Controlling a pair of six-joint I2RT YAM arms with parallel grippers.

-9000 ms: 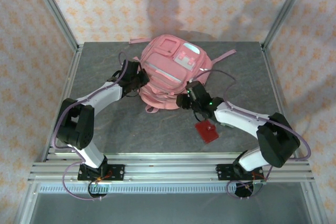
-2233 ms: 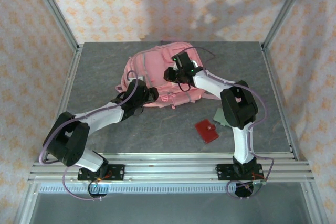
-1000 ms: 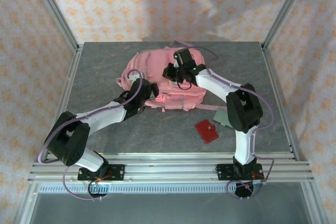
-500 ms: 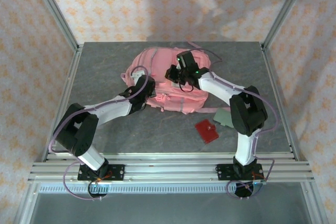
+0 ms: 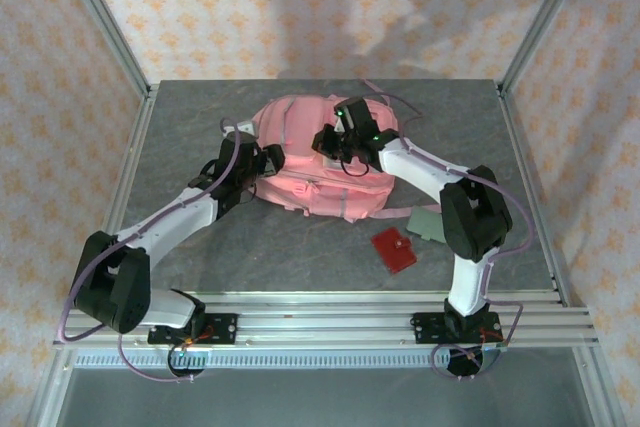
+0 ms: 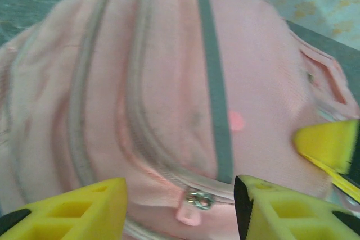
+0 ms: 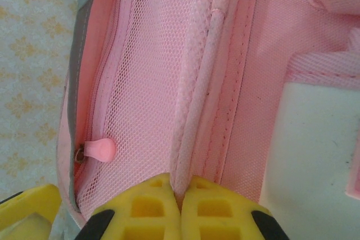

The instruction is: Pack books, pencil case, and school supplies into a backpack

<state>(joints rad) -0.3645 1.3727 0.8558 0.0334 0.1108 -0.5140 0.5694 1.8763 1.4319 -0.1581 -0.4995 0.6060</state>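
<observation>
You've got one backpack point(image 5: 310, 182) lying in the far middle of the table point(image 5: 300, 257), with both arms reaching onto it. Your right gripper point(image 7: 180, 195) is clamped tight on a raised pink seam point(image 7: 194, 94) of the bag, near its middle. Your left gripper point(image 6: 180, 206) is at the bag's left flank, jaws apart and holding nothing, with one metal zip pull point(image 6: 194, 200) between the two yellow fingers point(image 6: 79, 209). Two loose supplies lie near right: one red pad point(image 5: 394, 249) and one grey-green card point(image 5: 425, 219) just beyond it
</observation>
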